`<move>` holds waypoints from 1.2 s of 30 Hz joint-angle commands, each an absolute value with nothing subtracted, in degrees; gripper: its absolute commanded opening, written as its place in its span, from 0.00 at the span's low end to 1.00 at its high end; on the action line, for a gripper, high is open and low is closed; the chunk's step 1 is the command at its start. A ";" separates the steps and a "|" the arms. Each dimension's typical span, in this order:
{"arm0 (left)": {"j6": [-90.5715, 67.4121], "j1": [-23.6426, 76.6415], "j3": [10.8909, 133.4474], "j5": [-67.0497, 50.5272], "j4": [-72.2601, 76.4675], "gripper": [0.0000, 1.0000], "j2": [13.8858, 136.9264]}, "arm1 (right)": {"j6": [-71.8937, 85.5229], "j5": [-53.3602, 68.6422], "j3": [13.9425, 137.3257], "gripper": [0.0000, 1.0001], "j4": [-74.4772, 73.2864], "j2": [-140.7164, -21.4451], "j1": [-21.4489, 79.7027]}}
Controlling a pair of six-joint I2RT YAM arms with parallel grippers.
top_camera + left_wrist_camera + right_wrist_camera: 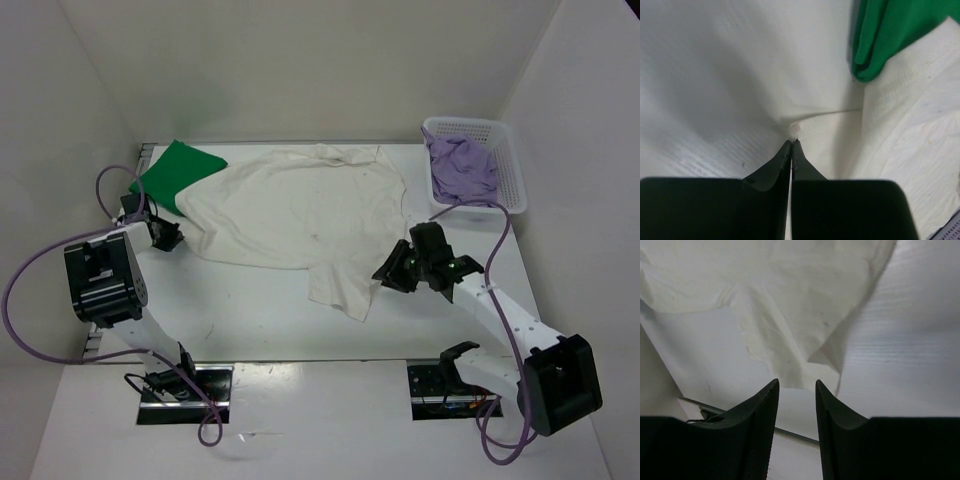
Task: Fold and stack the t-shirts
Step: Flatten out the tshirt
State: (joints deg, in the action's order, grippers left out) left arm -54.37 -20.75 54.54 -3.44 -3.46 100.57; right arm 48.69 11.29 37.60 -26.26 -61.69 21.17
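The white t-shirt (300,215) lies spread across the middle of the table. A folded green t-shirt (178,172) sits at the back left, touching the white one's hem end. The lavender t-shirt (462,168) is bunched in the basket. My left gripper (168,236) is at the white shirt's left edge. In the left wrist view it (791,142) is shut, with a corner of the white t-shirt (910,130) drawn to a point at its tips and the green t-shirt (885,35) beyond. My right gripper (392,275) (796,383) is open and holds nothing, just short of the white t-shirt's (790,305) near right corner.
A white lattice basket (470,124) stands at the back right corner. White walls close in the table on the left, back and right. Purple cables (30,270) loop beside both arm bases. The table's near edge strip (790,433) shows under the right fingers.
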 commanded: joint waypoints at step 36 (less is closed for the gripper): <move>-42.81 -7.83 51.58 -5.53 -16.69 0.00 75.15 | 62.32 -1.83 34.60 0.01 -20.72 -67.87 34.45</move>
State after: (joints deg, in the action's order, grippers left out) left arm -45.78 -8.99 48.56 -4.36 -14.11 77.36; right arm 65.28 5.89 27.00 -15.31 -71.35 33.26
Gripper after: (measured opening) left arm 0.008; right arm 0.011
